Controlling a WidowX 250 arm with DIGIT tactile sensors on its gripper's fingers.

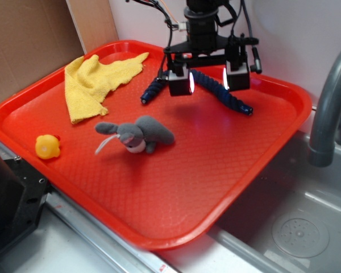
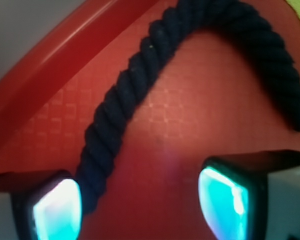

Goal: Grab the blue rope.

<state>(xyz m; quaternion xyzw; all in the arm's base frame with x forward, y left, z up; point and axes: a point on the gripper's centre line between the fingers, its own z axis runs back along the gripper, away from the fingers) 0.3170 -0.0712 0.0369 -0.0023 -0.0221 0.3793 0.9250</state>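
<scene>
Wrist view shows the gripper [image 2: 140, 207] wide open and empty above the red tray [image 2: 200, 125]. Beyond its fingertips [image 2: 57, 210], the blue rope [image 2: 140, 70] arches near the tray's far rim. It looks soft, floppy and light; the arch's middle seems best to pinch.

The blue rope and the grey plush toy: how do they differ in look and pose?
The blue rope is dark navy, twisted and bent in an arch; the grey plush toy is soft, pale grey and compact. The rope lies near the tray's far rim, under the open gripper; the toy lies mid-tray, apart from it. Both rest on the red tray.
</scene>
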